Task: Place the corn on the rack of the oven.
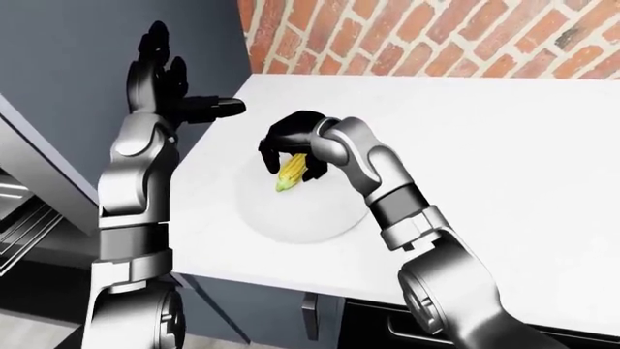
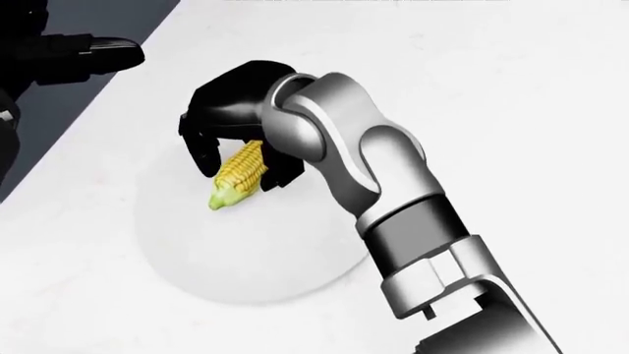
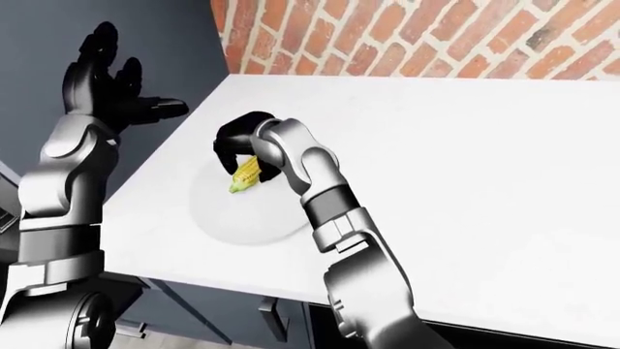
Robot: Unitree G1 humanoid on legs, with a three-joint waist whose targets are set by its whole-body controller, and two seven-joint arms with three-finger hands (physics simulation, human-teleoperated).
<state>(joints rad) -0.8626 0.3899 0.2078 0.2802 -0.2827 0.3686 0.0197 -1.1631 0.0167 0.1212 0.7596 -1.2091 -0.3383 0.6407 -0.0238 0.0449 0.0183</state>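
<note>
So the right robot hand (image 2: 236,129) holds the corn (image 2: 239,174) over the plate (image 2: 245,258). The left robot hand (image 1: 160,76) is wide and empty. The oven trip is not yet begun.

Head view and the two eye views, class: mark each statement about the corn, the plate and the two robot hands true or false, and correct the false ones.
1. The corn lies over a white plate. True.
2. The left robot hand grips the corn. False: it is raised with open fingers, apart from the corn; the right robot hand is at the corn.
3. The right robot hand's fingers curl around the corn. True.
4. The plate sits on a wooden table. False: it sits on a white counter.
5. A brick wall rises behind the counter. True.
</note>
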